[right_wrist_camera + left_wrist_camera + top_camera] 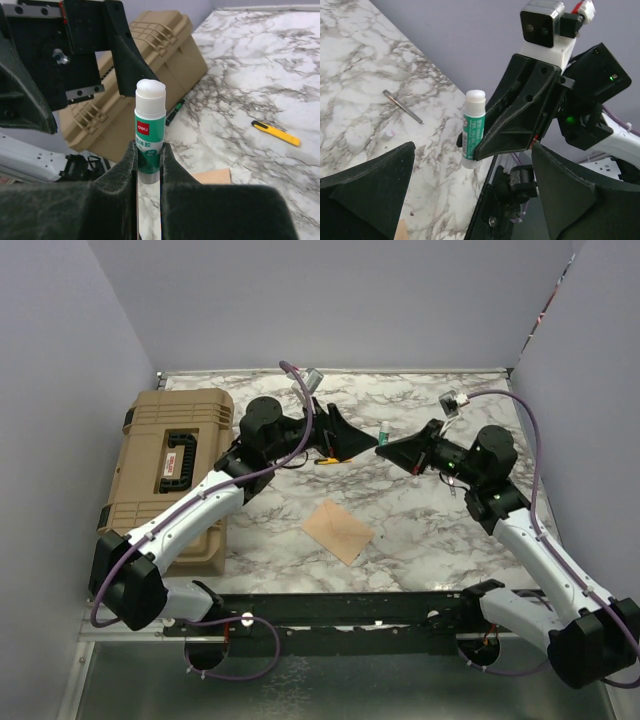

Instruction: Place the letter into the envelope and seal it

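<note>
Your right claw [149,152] was clamped on the upright green-and-white glue stick [149,117]; your left claw [472,192] gaped wide. The tan paper rectangle [338,531], envelope or letter unclear, lay near-left of it on the marble tabletop [440,540], long axis far-left to near-right.

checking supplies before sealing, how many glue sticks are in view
1: the glue stick stands upright, clamped in the right gripper, over the marble table. More could be hidden inside the tan case.
</note>
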You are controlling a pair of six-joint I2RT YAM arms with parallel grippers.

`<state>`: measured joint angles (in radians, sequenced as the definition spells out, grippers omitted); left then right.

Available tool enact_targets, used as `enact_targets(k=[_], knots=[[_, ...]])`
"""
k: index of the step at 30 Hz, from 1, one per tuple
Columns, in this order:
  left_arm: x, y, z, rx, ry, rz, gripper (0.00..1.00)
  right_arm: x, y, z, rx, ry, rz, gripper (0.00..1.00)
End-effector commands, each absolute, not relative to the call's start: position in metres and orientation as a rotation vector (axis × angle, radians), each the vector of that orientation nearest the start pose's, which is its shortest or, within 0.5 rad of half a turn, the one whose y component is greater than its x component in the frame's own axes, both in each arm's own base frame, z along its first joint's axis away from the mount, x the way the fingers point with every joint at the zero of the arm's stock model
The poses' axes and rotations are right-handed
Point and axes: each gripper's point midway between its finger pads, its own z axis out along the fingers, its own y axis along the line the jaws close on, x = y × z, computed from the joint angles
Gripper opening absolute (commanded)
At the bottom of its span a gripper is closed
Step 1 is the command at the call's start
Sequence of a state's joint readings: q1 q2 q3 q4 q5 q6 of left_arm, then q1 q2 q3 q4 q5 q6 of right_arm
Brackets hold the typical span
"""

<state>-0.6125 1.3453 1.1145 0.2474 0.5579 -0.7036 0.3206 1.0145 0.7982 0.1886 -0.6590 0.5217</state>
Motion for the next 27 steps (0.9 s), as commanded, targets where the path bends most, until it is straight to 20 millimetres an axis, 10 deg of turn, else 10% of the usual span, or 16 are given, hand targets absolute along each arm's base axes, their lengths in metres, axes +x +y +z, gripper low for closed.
enact_targets(k=[1, 27], knots=[[0.253, -0.35, 0.369, 0.479, 1.596, -1.501, 0.99, 0.254, 0.229, 0.337, -0.39, 1.557, 1.313, 0.01], [0.237, -0.357, 0.389, 0.441, 1.531, -1.585, 0.68, 0.214, 0.235, 0.362, -0.484, 1.481, 1.504, 0.0]])
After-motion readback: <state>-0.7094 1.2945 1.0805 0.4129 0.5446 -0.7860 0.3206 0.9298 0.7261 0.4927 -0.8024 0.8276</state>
